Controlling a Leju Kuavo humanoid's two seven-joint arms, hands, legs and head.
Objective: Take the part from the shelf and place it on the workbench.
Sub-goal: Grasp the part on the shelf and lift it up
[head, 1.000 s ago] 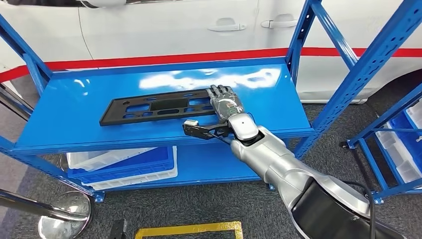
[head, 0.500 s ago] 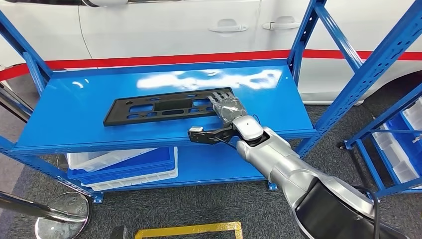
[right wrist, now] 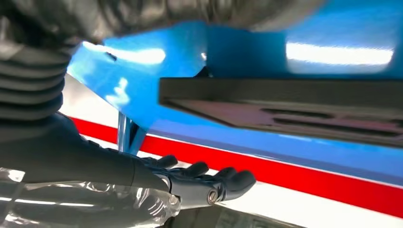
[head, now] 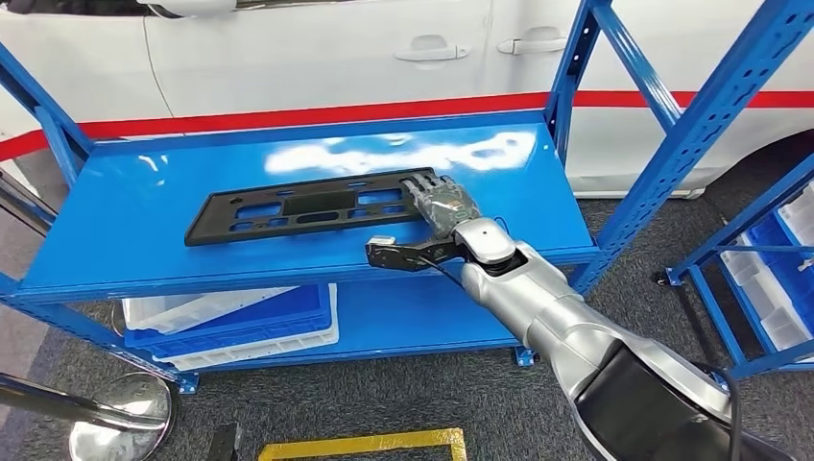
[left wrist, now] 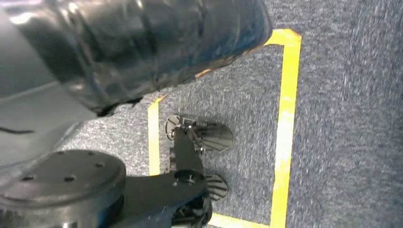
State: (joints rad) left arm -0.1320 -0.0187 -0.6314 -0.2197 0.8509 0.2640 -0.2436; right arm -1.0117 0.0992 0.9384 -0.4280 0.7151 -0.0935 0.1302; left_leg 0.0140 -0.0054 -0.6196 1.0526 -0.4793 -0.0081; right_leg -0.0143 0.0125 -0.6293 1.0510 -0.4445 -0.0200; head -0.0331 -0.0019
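The part (head: pixel 307 206) is a long flat black plastic panel with several cut-outs, lying on the upper blue shelf (head: pixel 144 192). My right hand (head: pixel 442 204) reaches over the shelf's front edge, its dark fingers (head: pixel 424 184) stretched out flat over the part's right end. In the right wrist view the fingers (right wrist: pixel 214 178) are straight and apart, and a gap separates them from the part's edge (right wrist: pixel 280 102). I cannot tell whether they touch the part; nothing is gripped.
Blue rack uprights (head: pixel 566 72) stand at the shelf's corners. White and blue bins (head: pixel 230 322) sit on the lower shelf. A white car with a red stripe (head: pixel 317 110) is behind. A second rack with bins (head: pixel 778 279) stands right. Yellow floor tape (head: pixel 365 444) lies below.
The whole picture has shifted slightly. My right hand stays over the part's right end, the wrist having edged a little to the right. The part lies as before.
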